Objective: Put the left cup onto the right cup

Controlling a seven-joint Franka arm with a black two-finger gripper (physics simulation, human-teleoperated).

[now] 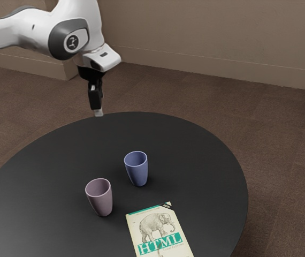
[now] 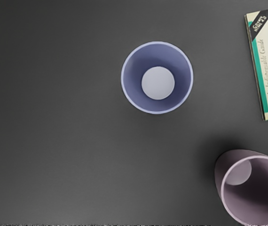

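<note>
Book (image 1: 159, 230) lies at the table's (image 1: 45, 160) near edge, two cups upright behind it.
Mauve cup (image 1: 99, 196) stands near the book's corner; blue cup (image 1: 136, 168) stands apart from it, nearer the table's middle. Gripper (image 1: 97, 111) hangs above the far edge; open or closed, I cannot tell.

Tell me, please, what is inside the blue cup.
Nothing: the wrist view looks straight down into the blue cup and shows its bare pale bottom. In the exterior view its own wall hides the inside.

HTML book (image 1: 159, 231) on black table (image 1: 45, 176)
</note>
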